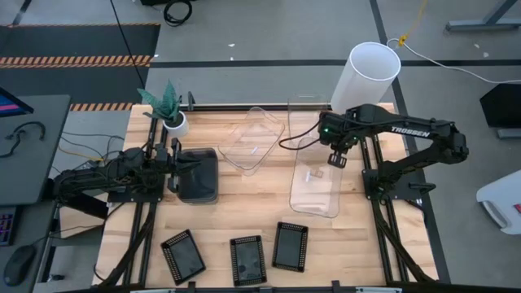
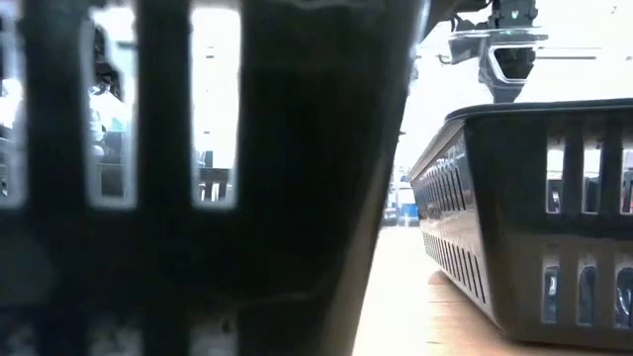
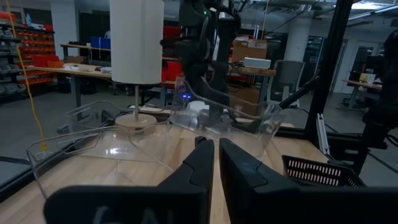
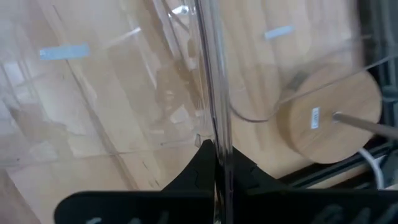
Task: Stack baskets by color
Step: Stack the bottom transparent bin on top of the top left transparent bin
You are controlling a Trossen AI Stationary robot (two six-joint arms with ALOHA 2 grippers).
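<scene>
My right gripper [image 1: 338,159] points down, shut on a clear basket [image 1: 316,179] at the table's middle right. A second clear basket [image 1: 252,138] sits tilted farther back, left of it. Smoky grey baskets [image 1: 199,175] are nested at the left. My left gripper [image 1: 173,167] waits level just left of them, shut on nothing [image 3: 216,152]. Three black mesh trays [image 1: 182,254], [image 1: 248,259], [image 1: 290,246] lie in a row along the near edge. My right gripper pinches the clear basket's far short wall between its two fingers. The fingers come from above and point down, one inside the basket and one outside. The basket [image 3: 249,124] hangs tilted; I cannot tell whether its near end still touches the table.
A tall white cylinder [image 1: 368,75] on a round wooden foot [image 4: 329,118] stands at the far right, close behind my right gripper. A small potted plant [image 1: 169,110] stands at the far left. The black mesh trays [image 2: 534,218] block most of the low view.
</scene>
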